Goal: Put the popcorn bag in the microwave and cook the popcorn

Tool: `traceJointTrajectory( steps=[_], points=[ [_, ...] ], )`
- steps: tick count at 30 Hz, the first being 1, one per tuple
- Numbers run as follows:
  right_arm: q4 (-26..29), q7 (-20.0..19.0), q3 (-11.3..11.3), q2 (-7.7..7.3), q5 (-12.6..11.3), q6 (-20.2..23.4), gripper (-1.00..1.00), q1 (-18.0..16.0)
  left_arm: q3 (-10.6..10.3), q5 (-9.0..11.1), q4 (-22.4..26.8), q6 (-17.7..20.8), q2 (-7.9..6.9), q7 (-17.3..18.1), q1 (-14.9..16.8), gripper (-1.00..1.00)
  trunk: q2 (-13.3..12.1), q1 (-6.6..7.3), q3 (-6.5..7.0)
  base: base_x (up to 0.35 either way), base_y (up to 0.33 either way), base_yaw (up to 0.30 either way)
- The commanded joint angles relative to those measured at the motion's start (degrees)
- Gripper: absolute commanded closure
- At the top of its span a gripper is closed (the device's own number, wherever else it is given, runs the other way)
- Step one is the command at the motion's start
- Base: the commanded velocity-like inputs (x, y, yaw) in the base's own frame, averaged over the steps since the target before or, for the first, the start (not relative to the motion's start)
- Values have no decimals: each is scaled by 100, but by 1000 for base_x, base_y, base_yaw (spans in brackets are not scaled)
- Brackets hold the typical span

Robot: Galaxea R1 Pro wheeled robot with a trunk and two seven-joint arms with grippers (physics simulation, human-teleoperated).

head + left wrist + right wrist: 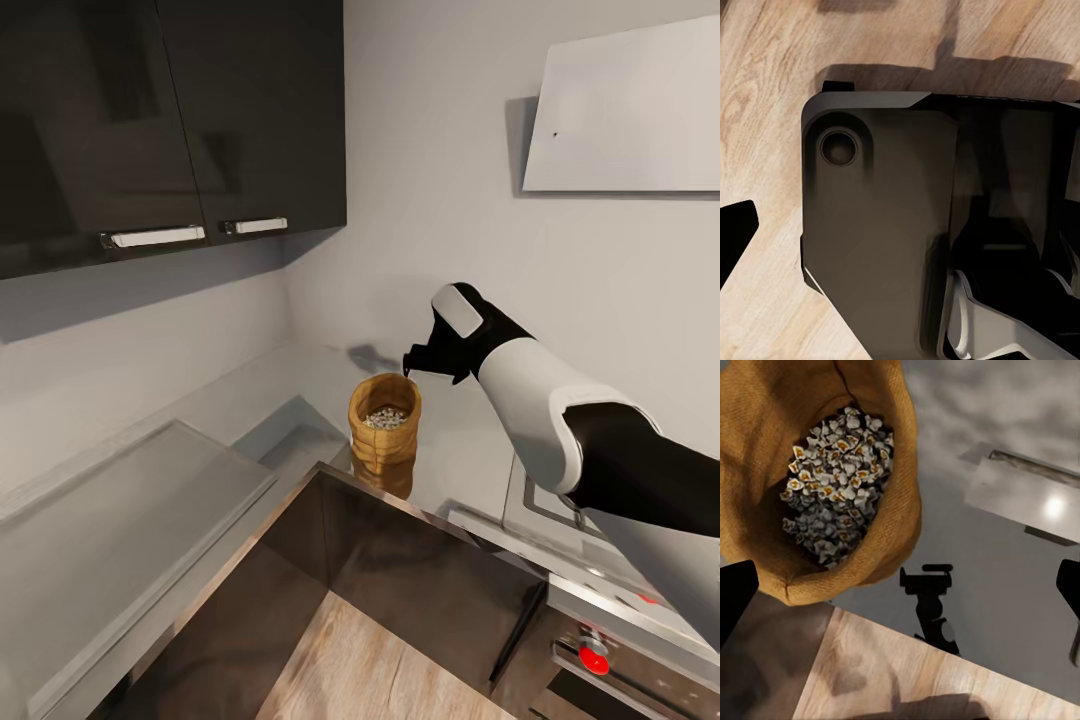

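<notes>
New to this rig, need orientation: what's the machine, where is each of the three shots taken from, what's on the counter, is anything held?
It is a simulated two-armed wheeled robot in a kitchen. The head camera looks down over the grey countertop; the other two cameras sit near each gripper. The right gripper hovers open just beside the rim of the popcorn bag, an open tan sack standing on the counter corner. The right wrist view looks into that bag at the popcorn. The left wrist view shows wood floor and a dark part of the robot; its left gripper looks empty. Nothing is held.
</notes>
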State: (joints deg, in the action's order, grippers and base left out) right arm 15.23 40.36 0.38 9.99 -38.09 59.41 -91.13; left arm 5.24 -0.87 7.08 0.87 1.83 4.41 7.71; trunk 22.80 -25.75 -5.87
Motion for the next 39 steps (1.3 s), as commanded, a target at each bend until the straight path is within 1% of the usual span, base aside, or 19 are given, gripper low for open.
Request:
traceJointTrajectory(
  steps=[1,4,8,14,22,29,34,39],
  points=[
    [6,40,5,1,-51,7,-100,5,46,-10,4,9,2,25,3,-100,12,-3,-13,0,0,0],
    [1,19,12,1,-51,-79,-100,44,44,-10,4,9,2,25,3,-100,12,-3,-13,0,0,0],
    [-4,-28,23,1,-50,-236,-100,254,39,-10,4,9,2,25,3,-100,12,-3,-13,0,0,0],
    [-66,-397,53,1,-21,-467,-100,405,39,-10,4,9,2,25,3,-100,12,-3,-13,0,0,0],
    [-66,-605,80,1,-6,-544,-100,574,38,-10,4,9,2,25,3,-100,12,-3,-13,0,0,0],
    [-64,-633,81,1,-6,-545,-100,592,38,-10,4,9,2,25,3,-100,12,-3,-13,12,0,0],
    [-52,-626,79,1,-6,-553,-100,595,39,-5,4,9,2,25,3,-100,12,-3,-13,231,0,0],
    [-47,-626,77,1,-6,-555,-100,636,39,-9,4,9,2,25,3,-100,12,-3,-13,60,0,0]
  ],
)
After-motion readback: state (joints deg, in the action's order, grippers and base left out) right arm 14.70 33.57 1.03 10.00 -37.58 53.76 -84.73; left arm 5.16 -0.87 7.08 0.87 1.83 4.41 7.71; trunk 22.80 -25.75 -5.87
